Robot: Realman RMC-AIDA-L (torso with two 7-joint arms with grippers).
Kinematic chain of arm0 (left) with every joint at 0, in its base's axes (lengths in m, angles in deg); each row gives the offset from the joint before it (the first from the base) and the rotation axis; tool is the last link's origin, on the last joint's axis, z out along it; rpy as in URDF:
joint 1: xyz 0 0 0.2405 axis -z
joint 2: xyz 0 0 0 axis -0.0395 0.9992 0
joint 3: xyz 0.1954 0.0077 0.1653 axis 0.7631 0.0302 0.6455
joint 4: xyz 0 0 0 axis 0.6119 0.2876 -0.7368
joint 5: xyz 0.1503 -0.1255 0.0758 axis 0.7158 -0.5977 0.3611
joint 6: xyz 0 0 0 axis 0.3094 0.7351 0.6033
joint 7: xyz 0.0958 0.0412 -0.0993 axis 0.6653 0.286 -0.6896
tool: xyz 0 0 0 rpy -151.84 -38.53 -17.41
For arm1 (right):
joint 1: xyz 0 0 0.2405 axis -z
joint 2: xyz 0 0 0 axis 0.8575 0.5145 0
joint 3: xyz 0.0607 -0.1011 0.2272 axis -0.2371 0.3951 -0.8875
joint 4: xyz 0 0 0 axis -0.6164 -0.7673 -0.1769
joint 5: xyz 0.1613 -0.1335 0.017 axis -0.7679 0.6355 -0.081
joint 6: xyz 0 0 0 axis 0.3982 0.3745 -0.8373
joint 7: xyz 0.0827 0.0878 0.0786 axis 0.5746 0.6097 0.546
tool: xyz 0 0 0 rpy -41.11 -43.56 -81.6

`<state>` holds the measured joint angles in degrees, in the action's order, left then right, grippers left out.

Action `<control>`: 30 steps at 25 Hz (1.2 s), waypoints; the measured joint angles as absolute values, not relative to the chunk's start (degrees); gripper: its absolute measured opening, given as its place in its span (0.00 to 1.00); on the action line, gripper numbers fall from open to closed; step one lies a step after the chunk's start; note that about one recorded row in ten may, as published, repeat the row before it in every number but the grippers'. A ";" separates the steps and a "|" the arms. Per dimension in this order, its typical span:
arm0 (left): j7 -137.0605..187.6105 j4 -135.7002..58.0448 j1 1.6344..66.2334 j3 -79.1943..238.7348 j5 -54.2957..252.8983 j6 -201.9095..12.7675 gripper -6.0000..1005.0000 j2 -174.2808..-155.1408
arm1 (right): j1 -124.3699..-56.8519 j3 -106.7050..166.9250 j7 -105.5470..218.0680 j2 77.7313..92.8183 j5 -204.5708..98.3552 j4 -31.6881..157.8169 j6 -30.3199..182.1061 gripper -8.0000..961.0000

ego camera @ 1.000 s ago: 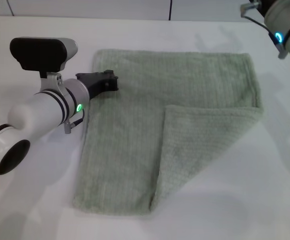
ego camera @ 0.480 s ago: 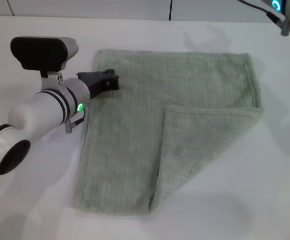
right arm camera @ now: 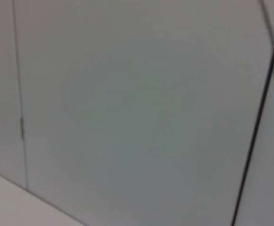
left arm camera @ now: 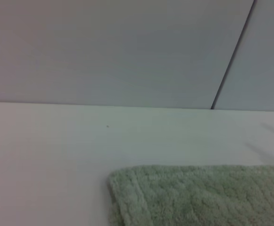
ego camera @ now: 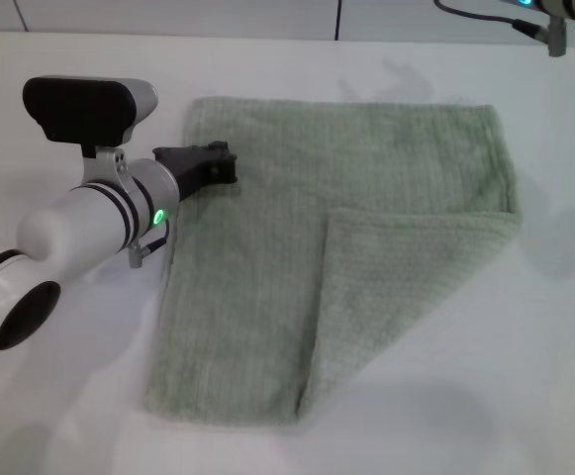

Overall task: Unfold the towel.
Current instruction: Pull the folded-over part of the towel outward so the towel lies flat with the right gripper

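Note:
The pale sage-green towel [ego camera: 257, 257] lies flat on the white table [ego camera: 89, 396]. One triangular flap [ego camera: 406, 272] at its near right is folded over onto the middle. My left gripper [ego camera: 213, 163] rests low over the towel's far left part, close to the far left corner. That corner also shows in the left wrist view [left arm camera: 198, 197]. Of my right arm [ego camera: 549, 10] only a bit of wrist and cable shows at the far right, high above the table. Its gripper is out of view, and the right wrist view shows wall panels and a bit of table.
A white panelled wall [ego camera: 267, 15] runs along the table's far edge. Bare table surrounds the towel on all sides, widest at the right [ego camera: 554, 346] and along the front.
My right arm has moved away at the far right, almost leaving the head view. The left arm and the towel have stayed where they were.

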<state>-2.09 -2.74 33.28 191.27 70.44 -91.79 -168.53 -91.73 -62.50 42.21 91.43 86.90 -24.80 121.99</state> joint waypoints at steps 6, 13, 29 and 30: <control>-2.09 -2.76 33.23 191.34 70.42 -92.00 0.00 -168.53 | -92.85 -66.75 36.02 91.35 79.88 -24.64 127.38 0.76; -2.09 -2.80 33.02 191.44 70.51 -92.14 0.00 -168.61 | -94.40 -68.93 33.41 91.22 78.56 -24.74 134.13 0.76; -2.09 -2.02 32.54 192.18 70.53 -92.23 0.00 -168.58 | -101.15 -71.08 27.98 91.06 74.95 -20.05 145.86 0.76; -2.09 -1.92 32.49 192.17 70.53 -92.23 0.00 -168.57 | -101.63 -71.08 27.97 91.06 74.95 -19.47 146.56 0.76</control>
<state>-2.09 -1.92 32.49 192.17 70.53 -92.23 -168.57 -101.63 -71.08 27.97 91.06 74.95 -19.47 146.56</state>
